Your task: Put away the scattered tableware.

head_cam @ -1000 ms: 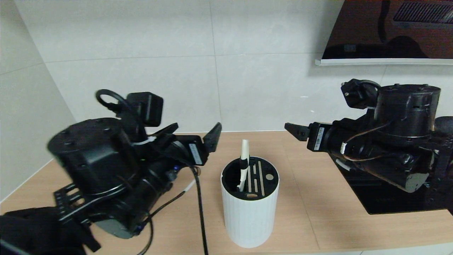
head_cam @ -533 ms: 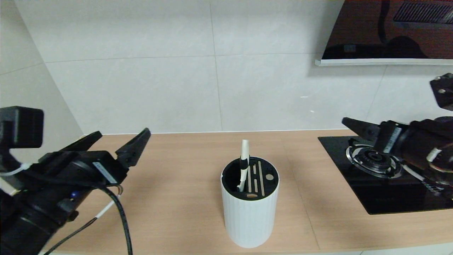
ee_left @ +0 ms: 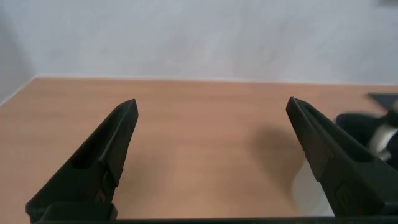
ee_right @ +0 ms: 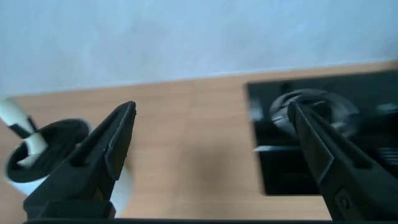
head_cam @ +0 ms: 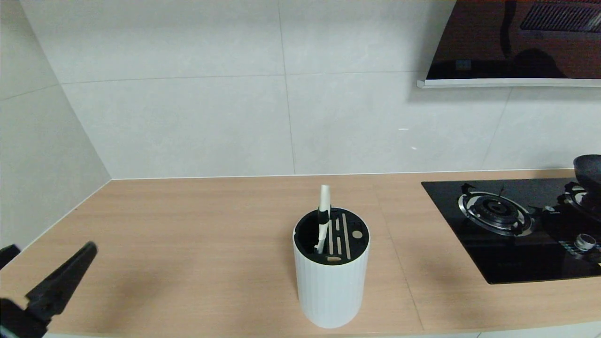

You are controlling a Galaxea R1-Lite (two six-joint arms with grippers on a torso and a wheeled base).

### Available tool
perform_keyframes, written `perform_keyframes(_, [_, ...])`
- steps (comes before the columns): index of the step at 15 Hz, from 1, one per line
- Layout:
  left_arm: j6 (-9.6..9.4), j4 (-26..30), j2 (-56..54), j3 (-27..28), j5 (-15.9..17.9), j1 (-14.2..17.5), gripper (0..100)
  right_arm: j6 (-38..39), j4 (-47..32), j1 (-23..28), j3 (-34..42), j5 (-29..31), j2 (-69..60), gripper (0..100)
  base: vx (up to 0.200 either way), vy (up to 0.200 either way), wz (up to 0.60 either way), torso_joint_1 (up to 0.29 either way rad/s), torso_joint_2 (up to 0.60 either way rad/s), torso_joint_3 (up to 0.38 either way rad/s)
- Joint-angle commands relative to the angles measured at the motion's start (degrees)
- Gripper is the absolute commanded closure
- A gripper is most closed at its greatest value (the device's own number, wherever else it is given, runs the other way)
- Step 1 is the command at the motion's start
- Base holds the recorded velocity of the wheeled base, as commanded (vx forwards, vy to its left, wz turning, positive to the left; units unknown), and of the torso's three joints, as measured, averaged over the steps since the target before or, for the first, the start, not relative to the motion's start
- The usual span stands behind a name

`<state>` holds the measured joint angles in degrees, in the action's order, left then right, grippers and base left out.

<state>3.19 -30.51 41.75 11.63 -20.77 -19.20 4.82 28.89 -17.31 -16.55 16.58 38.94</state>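
Left pincer (ee_left: 211, 106): wide open, holds nothing, at 8 o'clock from the holder (head_cam: 331, 291).
Right pincer (ee_right: 210, 109): wide open, holds nothing.
Utensil (head_cam: 324, 206): stands upright inside the holder.
Stove (head_cam: 497, 234): at 2 o'clock from the holder.

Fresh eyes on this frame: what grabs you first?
The white ribbed holder stands near the front middle of the wooden counter, with one white-handled utensil standing in its black slotted top. A black gas hob sits at the counter's right end. The left gripper hangs open by the counter's left front edge.
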Motion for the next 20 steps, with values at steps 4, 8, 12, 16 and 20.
perform_keyframes(4, [-0.82,26.1,-34.0,0.7,8.0,12.4,0,-8.3,-16.4,9.4,1.7,-0.6,-29.6,0,0.000,0.000,0.00,0.000,0.00,0.000])
perform_keyframes(8, [-1.88,27.4,-38.4,-0.6,9.2,17.1,0,-9.1,-17.0,11.5,3.5,0.5,-33.2,0,0.000,0.000,0.00,0.000,0.00,0.000])
perform_keyframes(12, [-6.53,26.7,-41.8,-6.2,9.7,19.2,0,-8.9,-20.4,17.0,6.8,-2.8,-38.8,0,0.000,0.000,0.00,0.000,0.00,0.000])
perform_keyframes(16, [-5.30,26.2,-41.8,-11.6,11.8,19.2,0,-7.5,-21.2,17.2,15.5,-7.3,-38.9,0,0.000,0.000,0.00,0.000,0.00,0.000])
perform_keyframes(20, [-4.07,30.5,-41.8,-11.6,18.6,19.2,0,-4.9,-26.1,17.2,16.5,-11.0,-38.9,0,0.000,0.000,0.00,0.000,0.00,0.000])
